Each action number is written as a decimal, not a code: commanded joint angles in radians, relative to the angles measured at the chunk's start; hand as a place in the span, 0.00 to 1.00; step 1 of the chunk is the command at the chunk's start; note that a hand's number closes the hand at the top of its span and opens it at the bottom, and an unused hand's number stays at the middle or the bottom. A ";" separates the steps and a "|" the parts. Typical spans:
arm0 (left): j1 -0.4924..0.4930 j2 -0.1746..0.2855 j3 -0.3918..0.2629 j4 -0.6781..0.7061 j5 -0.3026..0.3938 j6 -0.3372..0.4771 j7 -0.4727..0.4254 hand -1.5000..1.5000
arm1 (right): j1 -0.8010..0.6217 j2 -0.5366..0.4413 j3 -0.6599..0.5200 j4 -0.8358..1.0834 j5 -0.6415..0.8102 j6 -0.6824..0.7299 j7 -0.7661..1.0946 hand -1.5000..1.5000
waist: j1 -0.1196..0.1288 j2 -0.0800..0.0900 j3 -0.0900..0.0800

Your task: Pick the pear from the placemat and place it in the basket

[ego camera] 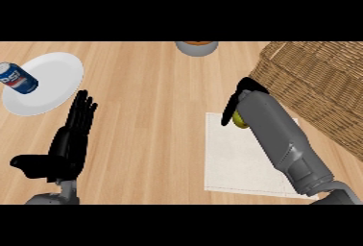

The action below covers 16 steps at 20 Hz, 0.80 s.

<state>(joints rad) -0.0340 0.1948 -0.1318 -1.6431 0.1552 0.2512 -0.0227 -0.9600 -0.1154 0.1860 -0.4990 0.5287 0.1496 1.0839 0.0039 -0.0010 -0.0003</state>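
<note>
A yellow-green pear point(240, 120) shows only as a small patch at the top of the white placemat point(234, 163), mostly hidden under my right hand point(241, 98). That hand's black fingers curl down round the pear, with the grey forearm lying across the mat. The wicker basket point(319, 81) stands just to the right of the hand, at the view's right side. My left hand point(71, 139) rests open at the lower left, fingers straight and pointing up, holding nothing.
A white plate point(50, 84) at the far left carries a blue soda can point(18, 78). A grey bowl with something orange in it point(196, 47) sits at the counter's far edge, left of the basket.
</note>
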 commanded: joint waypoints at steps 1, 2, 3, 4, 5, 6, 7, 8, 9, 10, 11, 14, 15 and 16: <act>-0.016 -0.029 0.002 0.037 -0.025 0.016 -0.010 0.50 | 0.003 0.024 -0.009 -0.042 0.010 0.018 0.146 0.00 | -0.004 -0.001 0.000; 0.012 -0.024 -0.014 -0.012 -0.024 0.006 0.007 0.50 | 0.004 0.015 -0.015 0.038 0.031 -0.024 0.084 0.00 | 0.008 0.003 0.000; -0.033 -0.035 -0.004 0.019 -0.030 0.015 0.017 0.50 | 0.000 -0.005 -0.032 0.006 0.021 -0.001 0.087 0.00 | 0.002 0.002 0.000; 0.022 0.009 -0.008 -0.088 -0.009 -0.019 0.078 0.50 | 0.022 0.046 -0.015 0.014 0.043 -0.065 0.097 0.00 | 0.008 0.001 0.001; 0.067 -0.002 -0.001 -0.072 -0.007 -0.029 0.016 0.50 | 0.034 0.005 -0.024 -0.007 0.038 -0.023 0.084 0.00 | 0.005 0.000 0.000; -0.020 -0.006 0.021 -0.019 -0.003 -0.028 0.055 0.50 | 0.043 -0.005 -0.033 0.003 0.041 -0.021 0.044 0.00 | 0.002 0.002 0.000; -0.013 -0.004 0.033 0.010 -0.011 -0.038 -0.002 0.50 | 0.028 -0.038 -0.055 -0.008 0.022 0.027 0.039 0.00 | 0.001 0.002 0.000; 0.055 -0.011 0.010 -0.045 -0.025 -0.032 -0.001 0.50 | 0.051 -0.028 -0.047 0.009 0.035 0.019 0.004 1.00 | 0.006 0.002 0.000; 0.042 0.006 0.021 -0.083 -0.015 -0.032 0.034 0.50 | 0.008 0.018 -0.049 0.033 0.021 0.055 0.059 1.00 | 0.010 0.002 0.000; 0.021 -0.003 0.045 -0.031 0.012 -0.055 0.019 0.50 | 0.038 0.013 -0.052 -0.013 0.016 0.058 0.037 1.00 | 0.002 0.001 0.000; -0.016 -0.003 0.047 0.012 0.003 -0.045 0.024 0.50 | 0.065 0.049 0.004 0.006 0.050 0.069 -0.012 1.00 | 0.000 0.002 0.000; -0.019 -0.030 0.021 0.024 -0.026 -0.036 -0.002 0.50 | 0.034 0.028 -0.012 0.031 0.045 0.112 -0.048 1.00 | 0.002 0.003 0.000; 0.014 -0.019 0.028 -0.016 -0.010 -0.050 0.017 0.50 | 0.039 0.031 -0.017 0.020 0.048 0.100 -0.032 1.00 | 0.004 0.002 0.000; -0.013 -0.030 0.017 -0.022 -0.028 -0.035 0.023 0.50 | -0.028 0.029 -0.034 0.071 0.051 0.102 -0.029 1.00 | 0.012 0.005 0.000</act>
<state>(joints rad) -0.0291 0.1764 -0.1127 -1.6655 0.1375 0.2155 -0.0005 -0.9444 -0.1148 0.1667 -0.4679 0.5861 0.1893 1.0260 0.0060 -0.0094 -0.0107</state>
